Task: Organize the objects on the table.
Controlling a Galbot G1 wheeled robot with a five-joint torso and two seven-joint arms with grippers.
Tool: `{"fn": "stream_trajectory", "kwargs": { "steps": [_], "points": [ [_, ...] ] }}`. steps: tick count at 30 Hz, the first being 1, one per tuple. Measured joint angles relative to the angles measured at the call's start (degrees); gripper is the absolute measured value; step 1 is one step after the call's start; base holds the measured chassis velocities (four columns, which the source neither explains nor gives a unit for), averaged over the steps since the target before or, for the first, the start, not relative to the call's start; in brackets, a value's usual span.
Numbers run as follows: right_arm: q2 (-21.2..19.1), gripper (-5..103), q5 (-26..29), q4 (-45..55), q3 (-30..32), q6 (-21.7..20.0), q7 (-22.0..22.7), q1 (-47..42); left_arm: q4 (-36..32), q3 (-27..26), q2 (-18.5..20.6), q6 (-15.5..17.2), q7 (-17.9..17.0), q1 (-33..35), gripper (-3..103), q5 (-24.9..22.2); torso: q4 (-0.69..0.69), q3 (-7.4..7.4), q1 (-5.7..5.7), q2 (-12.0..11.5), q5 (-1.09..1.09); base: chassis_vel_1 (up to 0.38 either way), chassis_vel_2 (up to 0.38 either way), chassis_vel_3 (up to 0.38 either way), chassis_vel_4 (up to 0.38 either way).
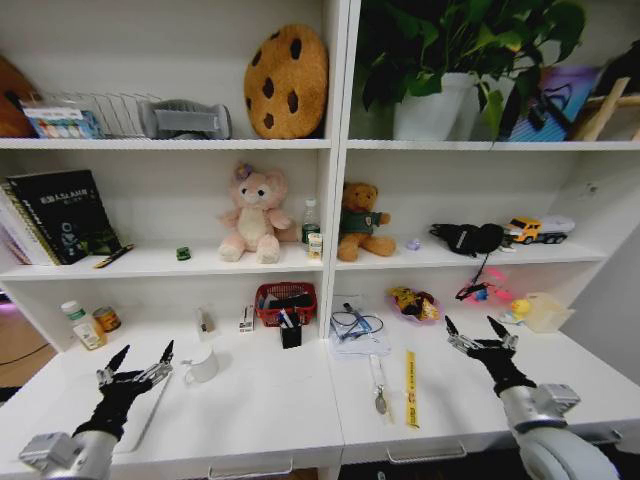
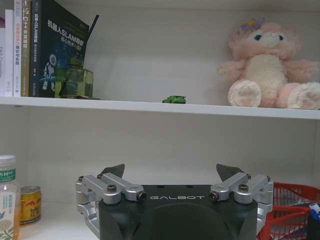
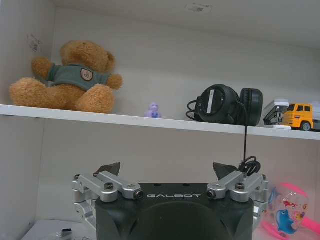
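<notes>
I see the tiny green car (image 1: 183, 254) sitting on the shelf left of the pink plush (image 1: 252, 215), wheels down. My left end effector (image 1: 137, 366) and right end effector (image 1: 479, 332) hover over the white worktop (image 1: 270, 400) below the plush, both spread wide, holding nothing.

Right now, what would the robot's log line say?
left gripper: open, empty, over table | right gripper: open, empty | green toy car: on shelf

Plush toys (image 1: 254, 216), headphones (image 3: 227, 105), red basket (image 1: 286, 302)
</notes>
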Motion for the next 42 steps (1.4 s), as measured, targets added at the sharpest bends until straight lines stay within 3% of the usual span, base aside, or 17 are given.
{"fn": "stream_trajectory", "kwargs": {
  "steps": [35, 38, 42],
  "points": [
    [0.0, 100, 0.0, 0.0, 0.0, 0.0, 0.0, 0.0, 0.0, 0.0, 0.0, 0.0, 0.0, 0.0, 100, 0.0, -0.03, 0.00, -0.01, 0.0, -0.02, 0.161, 0.162, -0.163, -0.156],
    [0.0, 100, 0.0, 0.0, 0.0, 0.0, 0.0, 0.0, 0.0, 0.0, 0.0, 0.0, 0.0, 0.0, 100, 0.0, 0.02, 0.00, 0.00, 0.0, 0.02, 0.199, 0.185, -0.175, -0.161],
    [0.0, 100, 0.0, 0.0, 0.0, 0.0, 0.0, 0.0, 0.0, 0.0, 0.0, 0.0, 0.0, 0.0, 100, 0.0, -0.03, 0.00, -0.01, 0.0, 0.01, 0.169, 0.164, -0.148, -0.178]
  ]
}}
